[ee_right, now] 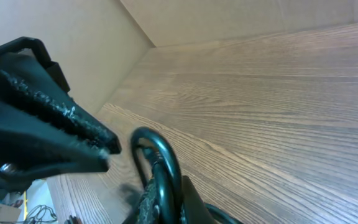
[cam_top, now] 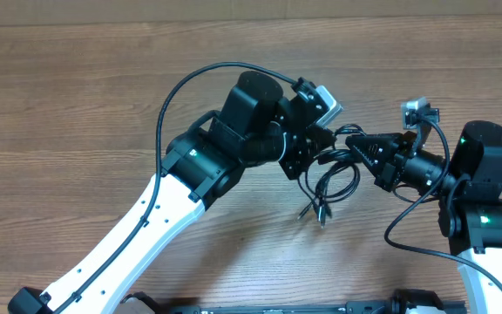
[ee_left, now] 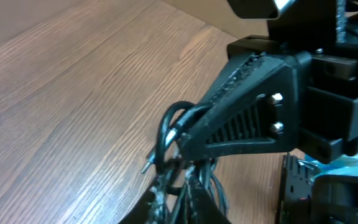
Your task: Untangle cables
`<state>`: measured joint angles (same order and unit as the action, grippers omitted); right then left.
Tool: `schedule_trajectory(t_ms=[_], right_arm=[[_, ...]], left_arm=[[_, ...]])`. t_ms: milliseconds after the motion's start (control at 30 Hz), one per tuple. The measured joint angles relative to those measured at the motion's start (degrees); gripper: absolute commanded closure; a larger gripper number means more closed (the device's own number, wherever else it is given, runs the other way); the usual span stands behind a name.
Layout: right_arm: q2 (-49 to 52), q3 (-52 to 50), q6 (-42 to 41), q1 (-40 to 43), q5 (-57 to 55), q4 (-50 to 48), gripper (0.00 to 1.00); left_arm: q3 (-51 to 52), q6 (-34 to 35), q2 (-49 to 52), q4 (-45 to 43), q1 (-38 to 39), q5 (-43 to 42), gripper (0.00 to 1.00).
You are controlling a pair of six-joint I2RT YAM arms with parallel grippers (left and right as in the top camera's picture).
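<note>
Right of frame centre, the left fingers (cam_top: 322, 139) and right fingers (cam_top: 369, 148) are each pinching the cables (cam_top: 334, 187), seemingly to pull loops apart.

left arm (cam_top: 129, 235): white links, black joints | right arm (cam_top: 482, 170): green lights

The brown wood-grain table (cam_top: 77, 105) lies open across its left half and far side. At centre right the black left gripper (cam_top: 325, 141) and black right gripper (cam_top: 354, 141) crowd tip to tip above the thin black looped cables (cam_top: 334, 187), blocking both flanks. The far side and the bare strip nearer than the loops give passage.
</note>
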<state>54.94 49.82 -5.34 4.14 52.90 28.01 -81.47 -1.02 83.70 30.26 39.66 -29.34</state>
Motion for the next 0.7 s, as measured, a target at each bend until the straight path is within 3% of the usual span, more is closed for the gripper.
schedule_trajectory(t_ms=[167,400,600,667,700], right_arm=[[0.0,0.0,-0.02,0.0,1.05,-0.68,0.96],[0.0,0.0,-0.02,0.0,2.45,-1.14,0.96],[0.0,0.0,-0.02,-0.02,2.82,-0.96,0.96],[0.0,0.0,0.0,0.0,3.43,-0.96,0.96],[0.0,0.0,0.04,0.0,3.89,-0.96,0.96]], left_arm=[[0.0,0.0,-0.07,-0.02,0.02,-1.27,0.88],[0.0,-0.61,-0.07,0.09,0.46,-1.88,0.96],[0.0,-0.57,-0.09,0.26,0.04,1.79,0.96],[0.0,-0.57,-0.09,0.31,-0.02,3.58,0.91],[0.0,-0.63,-0.09,0.28,-0.02,4.33,0.79]])
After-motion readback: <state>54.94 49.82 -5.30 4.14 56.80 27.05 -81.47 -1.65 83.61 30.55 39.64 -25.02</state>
